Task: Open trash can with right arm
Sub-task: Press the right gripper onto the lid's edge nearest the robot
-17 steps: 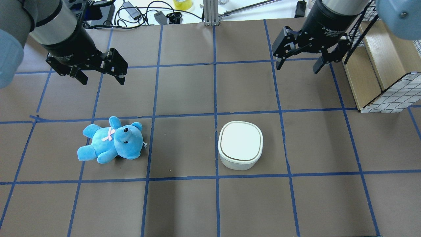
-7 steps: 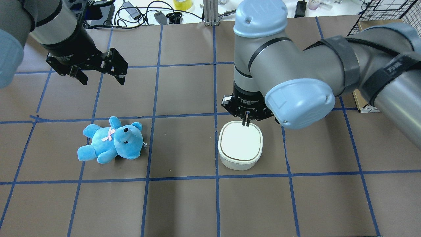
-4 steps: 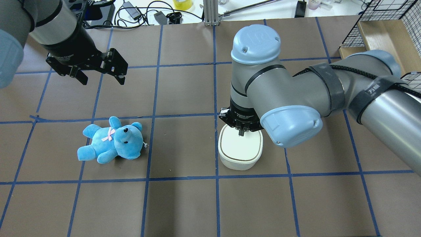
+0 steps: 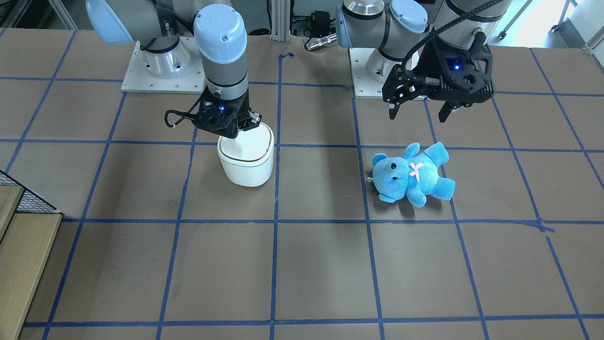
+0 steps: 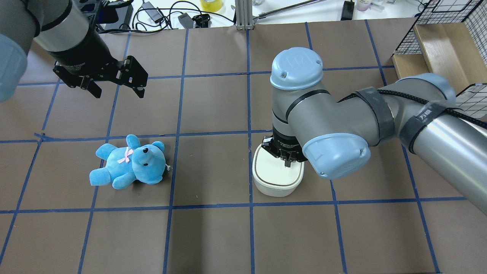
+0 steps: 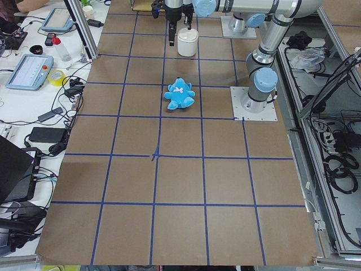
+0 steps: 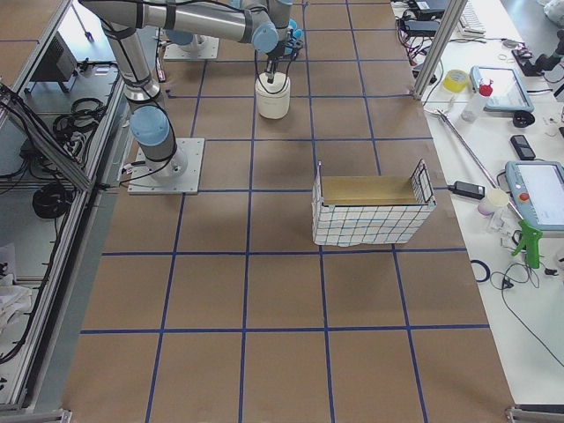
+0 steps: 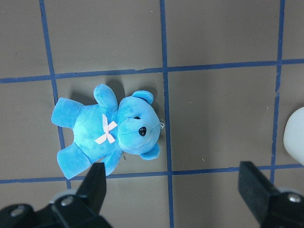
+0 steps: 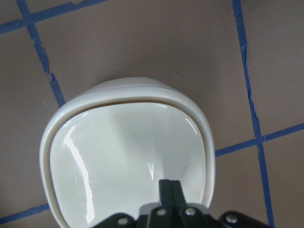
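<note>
The white trash can [image 5: 274,182] stands on the brown table right of centre, its gold-lined lid lying flat. It also shows in the front view [image 4: 247,165] and the right wrist view [image 9: 123,156]. My right gripper [image 5: 288,164] is shut and empty, pointing straight down, with its tips on or just above the lid. It shows from the front [image 4: 231,133] and in its own wrist view [image 9: 169,186]. My left gripper [image 5: 118,92] is open and empty, hanging high above the table behind the blue teddy [image 5: 129,163].
The teddy lies on its back at the left [image 4: 413,174], below the left wrist camera [image 8: 109,130]. A wire-sided wooden box [image 5: 437,45] stands at the table's far right. Cables [image 5: 159,13] lie beyond the far edge.
My right arm swung in from the back right with its gripper now shut, came down over the trash can, and its tips slid from the lid's far edge toward its middle. The left arm is unmoved.
</note>
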